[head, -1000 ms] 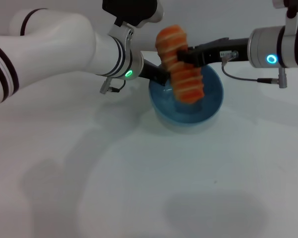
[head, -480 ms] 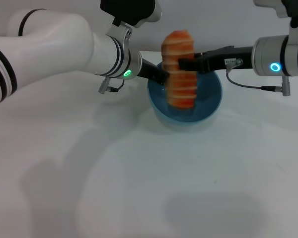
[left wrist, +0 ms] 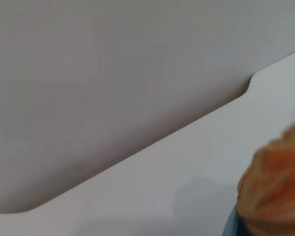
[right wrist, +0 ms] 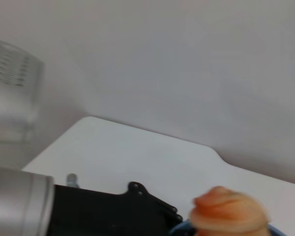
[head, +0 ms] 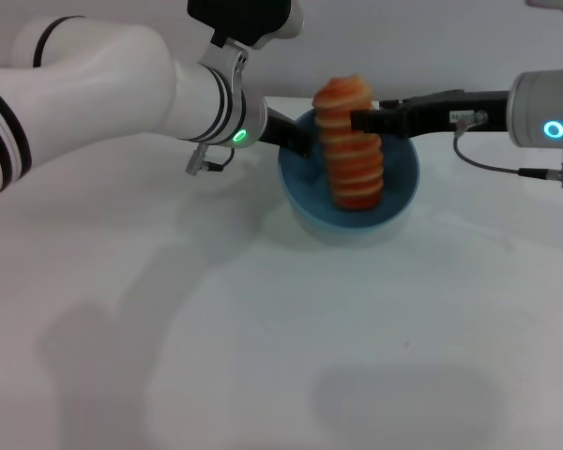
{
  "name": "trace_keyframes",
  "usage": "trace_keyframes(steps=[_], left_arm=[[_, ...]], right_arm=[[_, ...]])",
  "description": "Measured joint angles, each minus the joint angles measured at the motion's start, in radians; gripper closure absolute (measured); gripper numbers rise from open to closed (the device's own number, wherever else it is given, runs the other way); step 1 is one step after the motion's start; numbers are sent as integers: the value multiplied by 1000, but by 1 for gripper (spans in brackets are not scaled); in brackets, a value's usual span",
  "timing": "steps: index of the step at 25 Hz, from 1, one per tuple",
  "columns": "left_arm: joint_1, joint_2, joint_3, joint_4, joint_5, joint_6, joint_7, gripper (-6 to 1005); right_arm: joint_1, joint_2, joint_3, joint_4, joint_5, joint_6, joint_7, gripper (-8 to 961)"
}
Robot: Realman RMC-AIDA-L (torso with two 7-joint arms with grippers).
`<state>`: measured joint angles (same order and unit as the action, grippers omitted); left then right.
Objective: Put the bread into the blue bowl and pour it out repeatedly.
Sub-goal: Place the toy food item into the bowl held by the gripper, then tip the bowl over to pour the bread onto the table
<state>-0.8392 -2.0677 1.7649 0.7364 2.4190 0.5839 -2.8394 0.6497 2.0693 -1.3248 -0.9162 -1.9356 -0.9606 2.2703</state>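
Standing on end inside the blue bowl [head: 349, 202], the bread [head: 350, 142] has its lower end down in the bowl and its top above the rim. We see our right gripper [head: 359, 120] reaching in from the right, level with the loaf's upper part and touching it; we cannot tell whether its fingers are clamped. Our left gripper [head: 298, 142] meets the bowl's left rim, its fingers apparently closed on the rim. The bowl sits on the white table [head: 263, 356].
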Motion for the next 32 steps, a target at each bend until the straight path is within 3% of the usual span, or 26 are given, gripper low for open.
trace_keyframes(steps=[6, 10, 13, 17, 20, 22, 27, 32], left_arm=[[0, 0, 1, -2, 0, -14, 0, 1000], [4, 1, 3, -4, 0, -27, 0, 1000], [7, 2, 6, -6, 1, -44, 0, 1000], [8, 4, -1, -7, 2, -45, 0, 1001], [7, 4, -1, -5, 7, -51, 0, 1001], [6, 4, -1, -6, 8, -63, 0, 1001], [5, 2, 5, -6, 4, -85, 0, 1001], [12, 0, 6, -8, 2, -103, -1, 1001]], right_arm=[[-53, 0, 50, -74, 0, -38, 3, 416], [-161, 10, 128, -219, 8, -40, -65, 418], [-222, 16, 217, -246, 68, -39, -183, 420], [-275, 7, 289, -140, 267, -29, -474, 422], [-326, 8, 335, -48, 438, -24, -837, 424], [-332, 7, 341, -14, 480, -23, -906, 425], [-328, 4, 412, 212, 722, -26, -1220, 428], [-326, 3, 486, 472, 1087, -93, -1543, 431]])
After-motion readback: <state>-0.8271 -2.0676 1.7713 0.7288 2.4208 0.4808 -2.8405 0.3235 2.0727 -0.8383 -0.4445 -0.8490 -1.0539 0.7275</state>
